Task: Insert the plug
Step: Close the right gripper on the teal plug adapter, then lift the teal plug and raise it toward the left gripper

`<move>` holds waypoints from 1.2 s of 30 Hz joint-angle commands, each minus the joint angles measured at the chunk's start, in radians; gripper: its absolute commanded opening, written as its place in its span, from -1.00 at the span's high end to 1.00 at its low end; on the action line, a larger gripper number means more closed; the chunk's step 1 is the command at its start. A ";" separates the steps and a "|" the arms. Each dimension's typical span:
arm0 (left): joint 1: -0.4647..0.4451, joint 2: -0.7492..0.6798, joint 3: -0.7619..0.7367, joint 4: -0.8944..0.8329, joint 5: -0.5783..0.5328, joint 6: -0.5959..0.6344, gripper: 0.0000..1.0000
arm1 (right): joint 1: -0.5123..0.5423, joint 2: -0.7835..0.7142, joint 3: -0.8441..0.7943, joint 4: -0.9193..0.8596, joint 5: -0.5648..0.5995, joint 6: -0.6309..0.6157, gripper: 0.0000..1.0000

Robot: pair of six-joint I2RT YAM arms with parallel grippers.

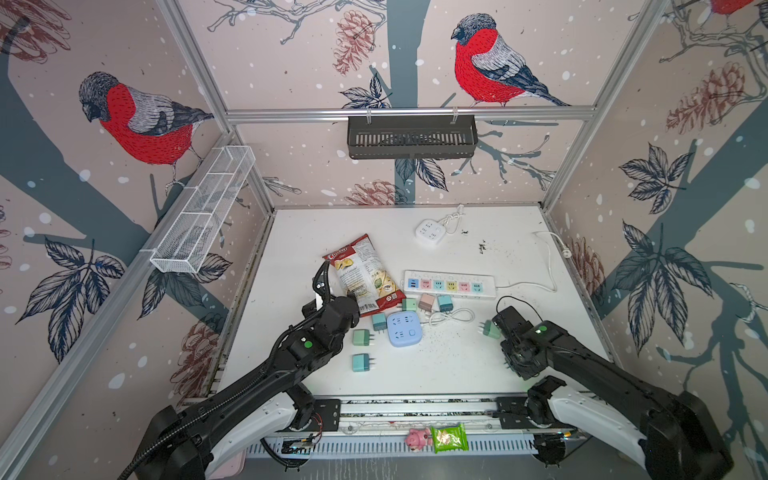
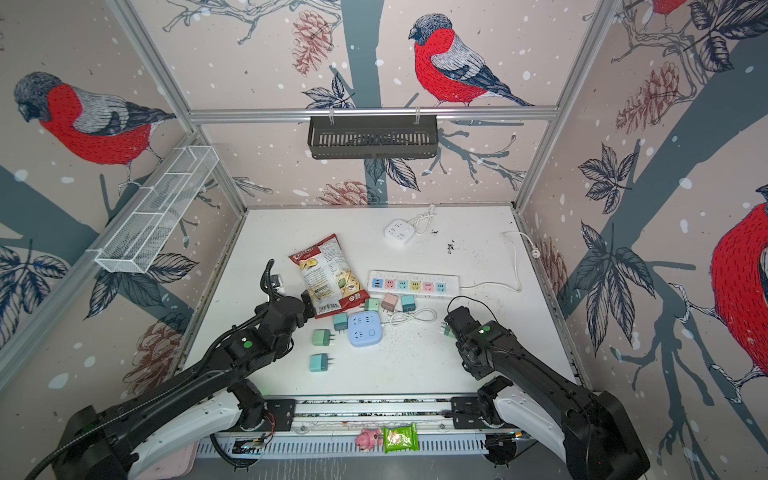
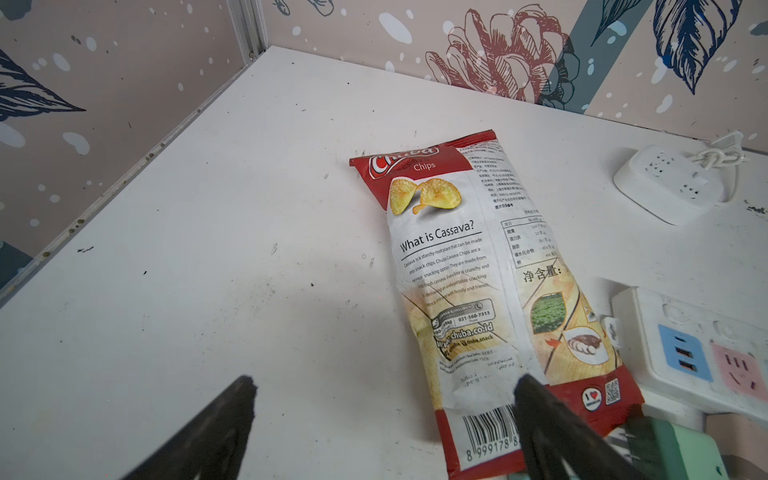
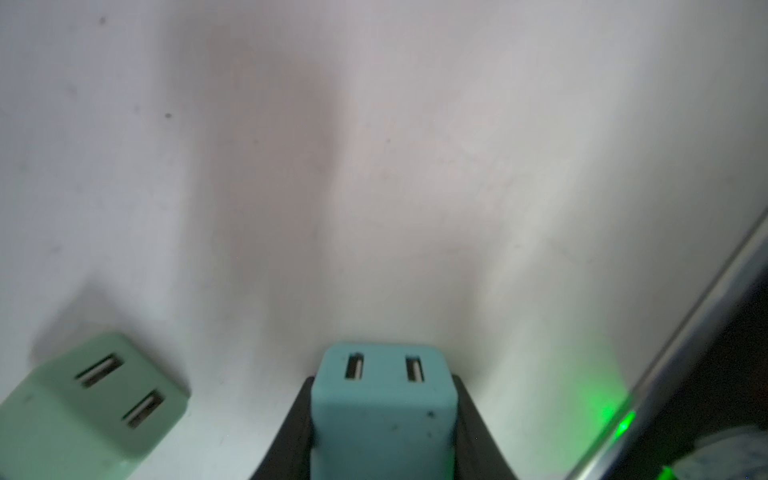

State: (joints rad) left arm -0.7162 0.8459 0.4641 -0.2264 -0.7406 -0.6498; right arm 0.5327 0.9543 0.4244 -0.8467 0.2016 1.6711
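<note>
Right end effector [image 4: 382,380] clamps your teal, square plastic plug [image 4: 384,415] by both sides over the table's [image 4: 374,166] right half; your left end effector [image 3: 386,381] gapes wide.

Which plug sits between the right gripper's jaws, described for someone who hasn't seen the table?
Find the multicoloured power strip on the white table; the right gripper is just in front of its right end. The teal plug sits between its black fingers, bluer than the pale green plug lying loose beside it.
</note>
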 commanded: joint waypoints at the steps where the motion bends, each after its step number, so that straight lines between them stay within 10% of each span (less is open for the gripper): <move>1: 0.002 -0.015 0.033 -0.036 -0.028 -0.018 -0.94 | 0.015 -0.022 0.031 0.024 0.057 -0.004 0.48; 13: 0.001 -0.152 0.166 -0.042 0.400 -0.120 -0.95 | 0.004 -0.070 0.135 0.423 0.347 -0.518 0.82; 23: 0.001 0.020 0.303 -0.005 0.447 -0.142 -0.95 | 0.004 -0.022 0.176 0.783 0.392 -0.874 1.00; 31: 0.004 0.115 0.346 0.019 0.410 -0.090 -0.95 | -0.010 0.018 0.143 0.907 0.470 -0.866 1.00; 36: 0.084 0.194 0.387 0.051 0.379 0.025 -0.95 | -0.057 -0.001 0.007 1.290 0.218 -1.113 1.00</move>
State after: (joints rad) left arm -0.6704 1.0168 0.8288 -0.2424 -0.3183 -0.7040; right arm 0.4835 0.9550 0.4858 0.1360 0.5690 0.7414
